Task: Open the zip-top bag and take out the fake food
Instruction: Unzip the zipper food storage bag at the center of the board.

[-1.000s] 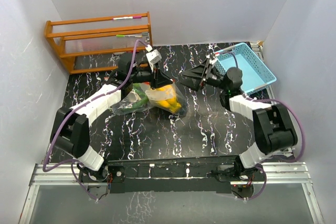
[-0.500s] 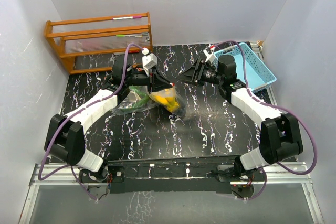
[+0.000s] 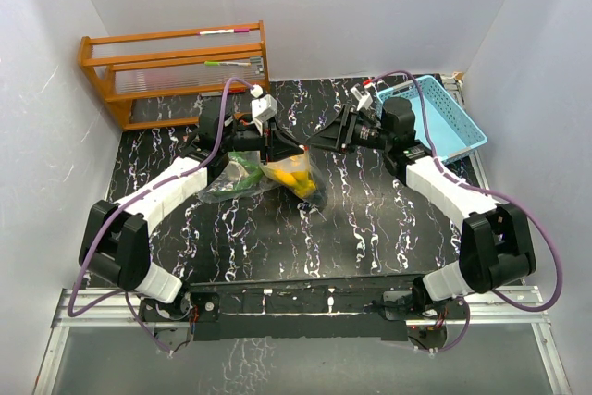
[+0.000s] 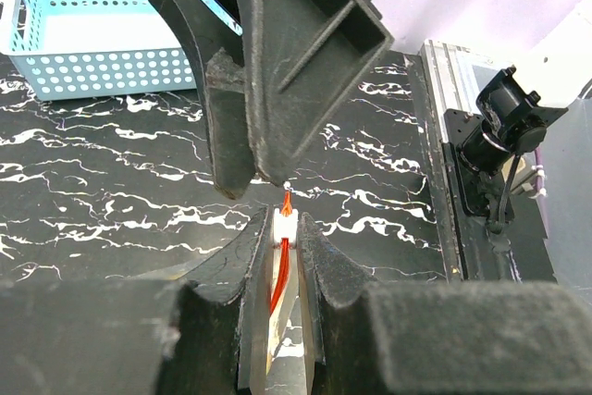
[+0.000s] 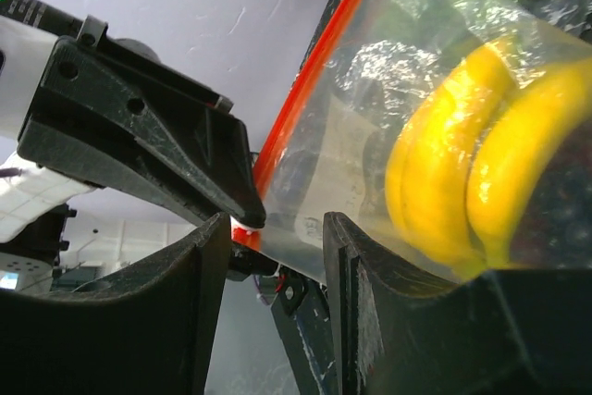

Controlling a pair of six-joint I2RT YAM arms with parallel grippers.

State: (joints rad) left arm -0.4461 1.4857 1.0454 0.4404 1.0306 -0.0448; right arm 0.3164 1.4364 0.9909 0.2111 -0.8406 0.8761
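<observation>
Orange seal of the zip-top bag is just ahead of the spread jaws of your right gripper, while your left gripper is pinching it opposite.

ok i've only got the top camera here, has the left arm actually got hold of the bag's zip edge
observer: yes, the left wrist view shows the left jaws shut on the orange zip strip of the bag
operator: and the right jaws
observer: open, just short of the bag's corner, not pinching yet
operator: any food caught in there
observer: no, nothing in the gap, the bananas sit off to one side
</observation>
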